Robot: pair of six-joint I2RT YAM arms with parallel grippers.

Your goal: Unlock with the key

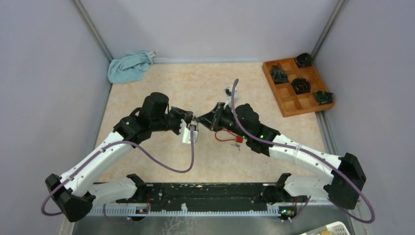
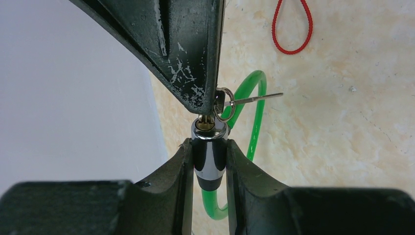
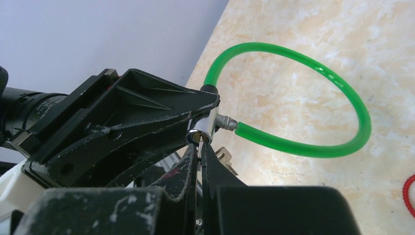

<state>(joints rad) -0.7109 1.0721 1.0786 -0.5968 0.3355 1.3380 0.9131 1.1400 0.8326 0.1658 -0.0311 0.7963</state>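
Observation:
A chrome lock barrel (image 2: 210, 157) on a green cable loop (image 3: 313, 98) is clamped between my left gripper's (image 2: 209, 147) fingers, held above the table. The key (image 3: 200, 145) sits in the barrel's keyhole (image 3: 197, 137), and my right gripper (image 3: 199, 149) is shut on its flat head, meeting the lock end-on. A key ring (image 2: 224, 104) with a spare key (image 2: 257, 98) hangs beside the barrel. In the top view both grippers (image 1: 188, 128) (image 1: 203, 120) meet at the table's middle.
A red cord with a tag (image 1: 227, 137) lies on the table under the right arm. A wooden compartment tray (image 1: 289, 106) with dark objects stands at the back right. A blue cloth (image 1: 129, 66) lies at the back left.

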